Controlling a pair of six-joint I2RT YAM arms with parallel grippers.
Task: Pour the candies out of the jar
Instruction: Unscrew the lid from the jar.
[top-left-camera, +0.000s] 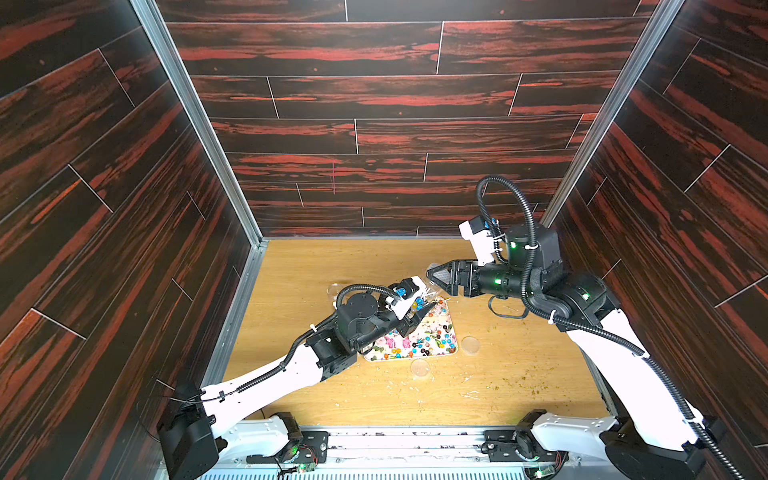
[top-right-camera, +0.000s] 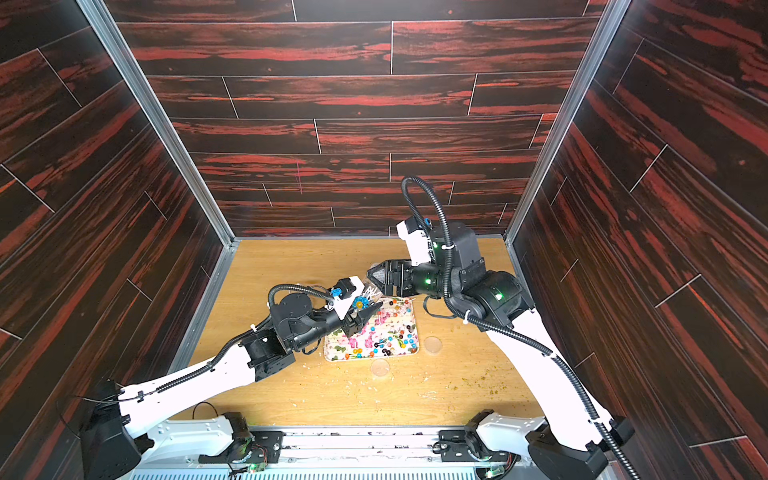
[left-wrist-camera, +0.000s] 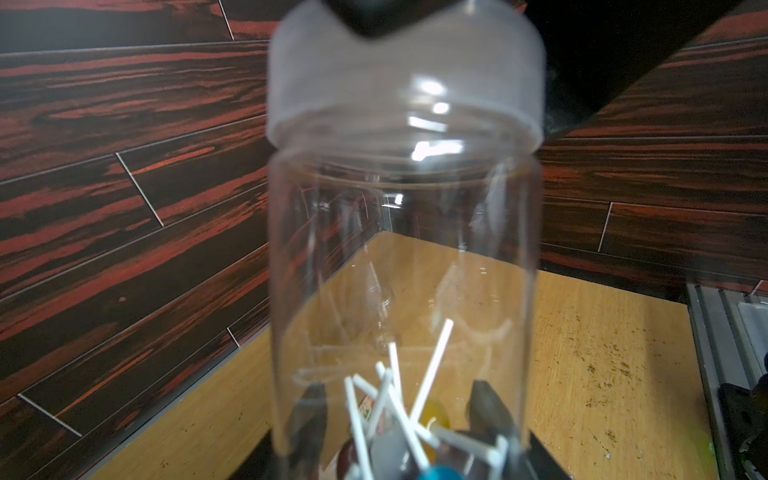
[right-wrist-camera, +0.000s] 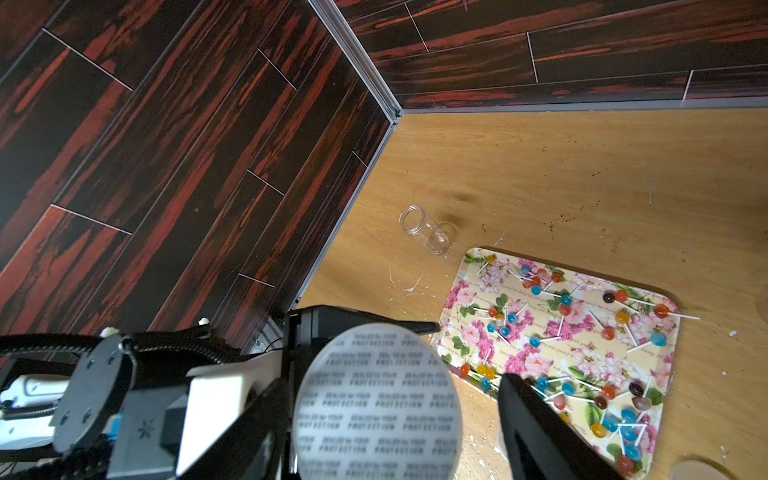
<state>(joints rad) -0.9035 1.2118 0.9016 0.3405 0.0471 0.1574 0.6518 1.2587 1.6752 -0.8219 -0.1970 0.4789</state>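
Observation:
A clear plastic jar (left-wrist-camera: 403, 232) is held tilted above the flowered tray (top-left-camera: 376, 355), with my left gripper (top-left-camera: 419, 312) (left-wrist-camera: 397, 388) shut on its body. Inside it lie a few candies (left-wrist-camera: 436, 411) on white sticks. Its frosted lid (right-wrist-camera: 376, 399) (left-wrist-camera: 316, 91) is on. My right gripper (top-left-camera: 432, 282) (right-wrist-camera: 395, 378) stands open around the lid, and a gap shows between the lid and one finger (right-wrist-camera: 536, 419). Many more blue, orange, red and dark candies (top-left-camera: 432, 345) (right-wrist-camera: 565, 299) lie spread on the tray (right-wrist-camera: 469, 254).
A small clear jar (right-wrist-camera: 424, 228) (top-left-camera: 336, 289) stands upright on the wooden table behind the tray. Two loose round lids (top-left-camera: 470, 344) (top-left-camera: 419, 368) lie by the tray's near right corner. Crumbs dot the table's right side. Dark walls close in three sides.

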